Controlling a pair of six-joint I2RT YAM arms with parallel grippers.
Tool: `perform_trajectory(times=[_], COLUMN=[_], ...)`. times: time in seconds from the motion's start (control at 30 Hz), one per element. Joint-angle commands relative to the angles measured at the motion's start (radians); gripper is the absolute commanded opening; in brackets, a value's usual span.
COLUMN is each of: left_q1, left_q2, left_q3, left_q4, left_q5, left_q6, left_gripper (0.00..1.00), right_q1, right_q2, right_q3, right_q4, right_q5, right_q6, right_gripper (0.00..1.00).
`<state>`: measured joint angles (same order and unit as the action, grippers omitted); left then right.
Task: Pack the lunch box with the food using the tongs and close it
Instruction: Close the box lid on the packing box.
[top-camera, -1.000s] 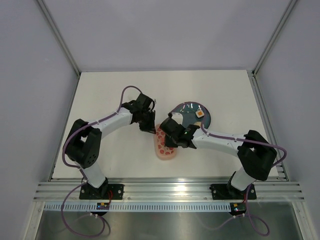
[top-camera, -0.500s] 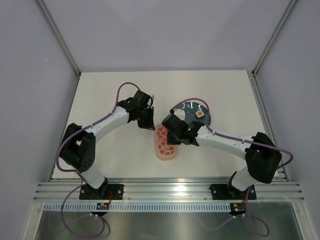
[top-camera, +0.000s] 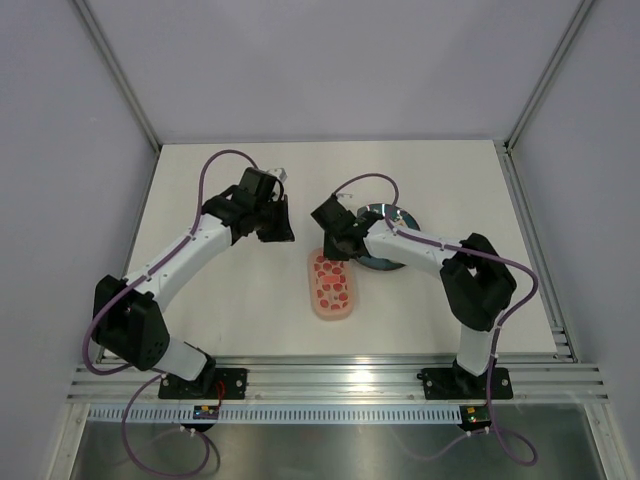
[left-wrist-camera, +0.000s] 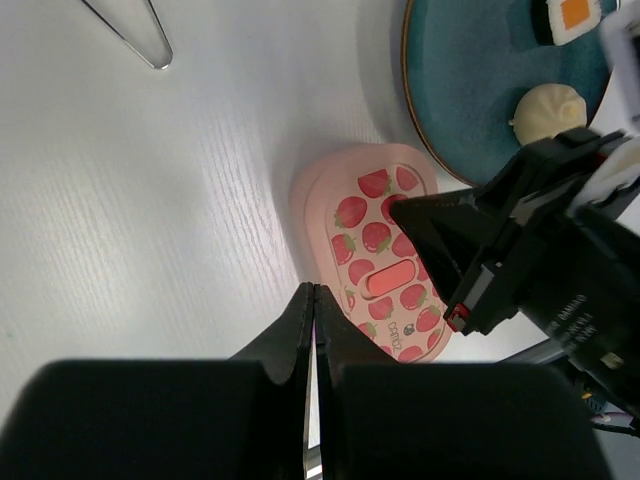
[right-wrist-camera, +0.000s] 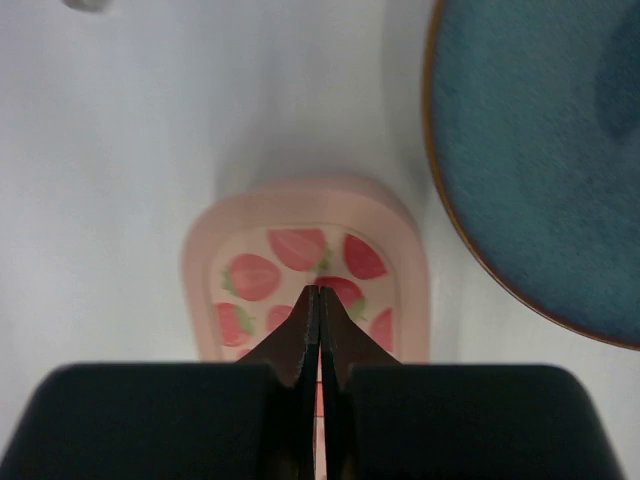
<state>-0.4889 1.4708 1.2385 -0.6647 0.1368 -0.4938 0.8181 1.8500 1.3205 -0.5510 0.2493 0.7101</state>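
Observation:
The pink lunch box (top-camera: 332, 283) lies on the table with its strawberry lid on, also seen in the left wrist view (left-wrist-camera: 375, 255) and the right wrist view (right-wrist-camera: 300, 240). My left gripper (top-camera: 287, 238) is shut and empty, hovering to the box's far left (left-wrist-camera: 313, 290). My right gripper (top-camera: 340, 252) is shut and empty just above the box's far end (right-wrist-camera: 319, 292). The tongs (left-wrist-camera: 130, 30) lie on the table beyond the left gripper. Food remains on the teal plate (left-wrist-camera: 470, 90): a beige disc (left-wrist-camera: 547, 108) and an orange-topped white cube (left-wrist-camera: 572, 15).
The teal plate (top-camera: 384, 263) sits right of the box, mostly under the right forearm. White walls enclose the table on three sides. The metal rail (top-camera: 340, 380) with the arm bases runs along the near edge.
Both grippers have drawn back from the lunch box: the left arm swung up and left, the right gripper moved toward the far end. The lid now shows almost in full.

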Motion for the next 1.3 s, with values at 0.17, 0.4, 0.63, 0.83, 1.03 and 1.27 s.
perform_trajectory(times=[0.17, 0.4, 0.63, 0.83, 1.03, 1.27], left_q1=[0.001, 0.001, -0.005, -0.005, -0.013, -0.071], left_q2=[-0.035, 0.005, 0.048, 0.066, 0.091, 0.12], left_q3=[-0.05, -0.057, -0.051, -0.068, -0.079, -0.059], left_q4=[0.013, 0.063, 0.102, 0.109, 0.139, 0.139], left_q5=[0.014, 0.08, 0.13, 0.132, 0.15, 0.132], left_q6=[0.018, -0.009, -0.028, -0.029, -0.049, -0.057], left_gripper=[0.0, 0.0, 0.0, 0.0, 0.0, 0.0], right_q1=[0.003, 0.003, -0.01, -0.01, -0.01, 0.035], right_q2=[-0.004, -0.124, -0.039, 0.055, -0.106, -0.287], right_q3=[0.072, 0.138, 0.06, 0.036, 0.086, -0.026], right_q4=[-0.058, -0.095, -0.029, -0.007, -0.049, -0.064], right_q5=[-0.005, 0.057, 0.006, -0.038, -0.012, 0.005], right_q6=[-0.03, -0.064, -0.044, -0.02, -0.049, -0.011], right_gripper=[0.0, 0.0, 0.0, 0.0, 0.0, 0.0])
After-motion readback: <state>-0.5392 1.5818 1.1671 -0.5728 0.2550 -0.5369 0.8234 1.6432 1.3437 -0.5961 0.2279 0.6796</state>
